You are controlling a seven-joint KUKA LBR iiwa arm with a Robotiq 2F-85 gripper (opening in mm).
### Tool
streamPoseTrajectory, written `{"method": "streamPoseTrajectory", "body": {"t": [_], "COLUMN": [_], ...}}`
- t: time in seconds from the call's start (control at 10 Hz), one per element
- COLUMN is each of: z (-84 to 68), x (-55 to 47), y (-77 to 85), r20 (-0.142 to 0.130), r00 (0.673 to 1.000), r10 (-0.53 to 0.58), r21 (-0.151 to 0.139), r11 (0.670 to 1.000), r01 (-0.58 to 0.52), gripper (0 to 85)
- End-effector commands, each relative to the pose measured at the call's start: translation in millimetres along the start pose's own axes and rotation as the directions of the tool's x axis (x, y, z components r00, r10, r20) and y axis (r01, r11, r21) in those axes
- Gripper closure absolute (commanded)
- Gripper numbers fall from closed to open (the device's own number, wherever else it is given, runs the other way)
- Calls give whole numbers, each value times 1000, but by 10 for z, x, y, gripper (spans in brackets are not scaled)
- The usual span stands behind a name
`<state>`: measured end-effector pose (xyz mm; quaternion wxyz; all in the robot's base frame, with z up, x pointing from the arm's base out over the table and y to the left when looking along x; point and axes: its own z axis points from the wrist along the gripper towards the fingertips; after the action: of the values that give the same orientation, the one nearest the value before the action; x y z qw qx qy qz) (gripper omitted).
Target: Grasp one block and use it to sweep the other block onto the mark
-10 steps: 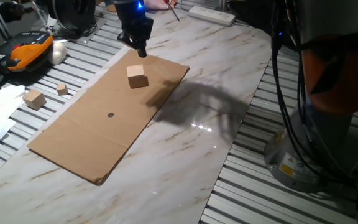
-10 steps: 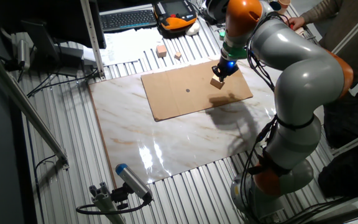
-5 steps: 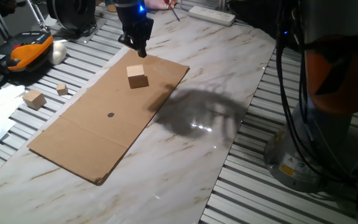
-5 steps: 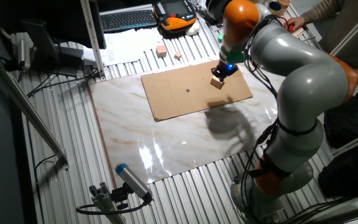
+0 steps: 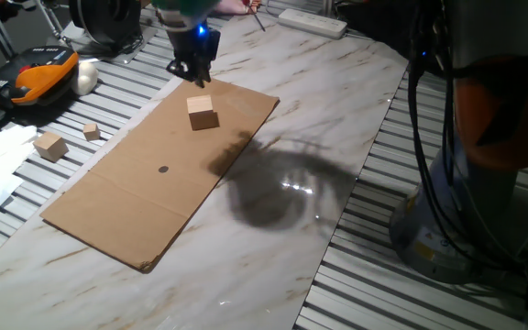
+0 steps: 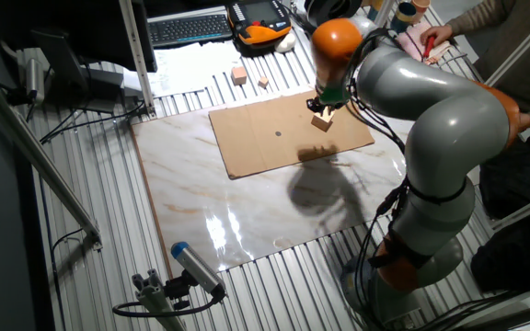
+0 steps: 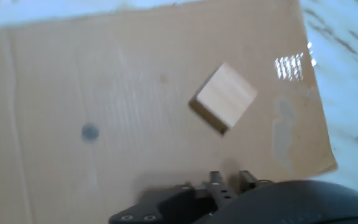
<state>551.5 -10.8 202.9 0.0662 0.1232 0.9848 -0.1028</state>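
We see the gripper [image 5: 197,77] hovering above the cardboard sheet [image 5: 136,202], near its far edge, just behind the block [image 5: 203,113]; not touching it. The fingers are slightly apart. The block sits flat on the cardboard, empty-handed gripper above it. The mark [image 5: 162,169] is well apart from the block, mid-sheet. 2 more wooden cubes lie off the sheet on the slatted table: a larger cube [image 5: 51,146] and a smaller cube [image 5: 92,132].
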Motion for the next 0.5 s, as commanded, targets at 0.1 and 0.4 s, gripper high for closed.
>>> {"method": "streamPoseTrajectory", "body": {"t": [0.1,0.4], "z": [138,163], "x": [-52,-115], "y": [26,-12], "r20": [-19,-58], "r00": [999,998], "r10": [46,28], "r21": [3,-54], "r11": [999,998], "r01": [-46,-31], "gripper": [170,170]}}
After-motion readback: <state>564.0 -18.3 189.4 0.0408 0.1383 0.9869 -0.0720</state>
